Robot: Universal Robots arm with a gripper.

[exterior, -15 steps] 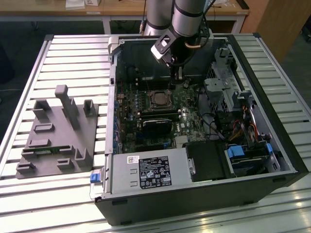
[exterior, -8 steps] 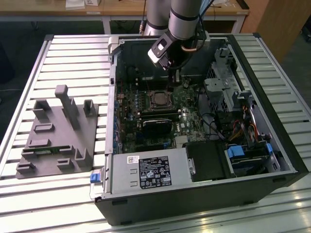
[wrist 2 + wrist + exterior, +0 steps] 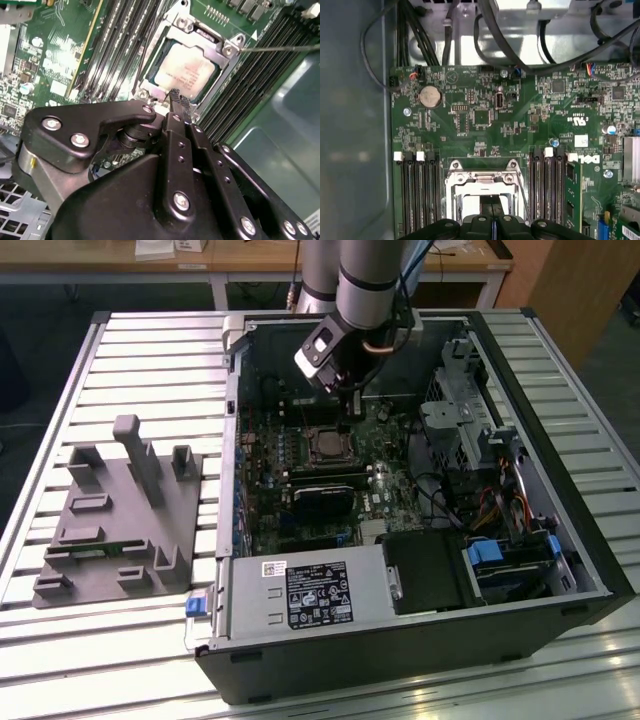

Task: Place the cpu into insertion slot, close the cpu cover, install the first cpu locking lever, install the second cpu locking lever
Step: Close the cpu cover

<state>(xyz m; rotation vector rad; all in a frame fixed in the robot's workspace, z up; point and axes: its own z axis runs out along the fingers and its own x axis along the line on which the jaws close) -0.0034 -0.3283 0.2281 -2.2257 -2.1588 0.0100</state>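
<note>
Where it sits in the insertion slot (image 3: 309, 446) just above centre of the exterior view, framed by the lowered cpu cover (image 3: 210, 42), the cpu (image 3: 186, 70) reads as light, rigid, fragile (edge-hold only), with the gripper (image 3: 176, 97) clenched empty at that frame's edge.

Pale silvery-beige cpu (image 3: 187, 70), silvery cpu cover (image 3: 202, 36); the motherboard (image 3: 520, 125) is green, speckled with tiny silver and black parts, its coin cell (image 3: 430, 96) silver. The hand (image 3: 176, 97) is matte black with bright silver screws. Grey fixture (image 3: 110, 520), black case (image 3: 400, 660), blue tab (image 3: 197, 606), pale ribbed desk (image 3: 150, 350).
</note>
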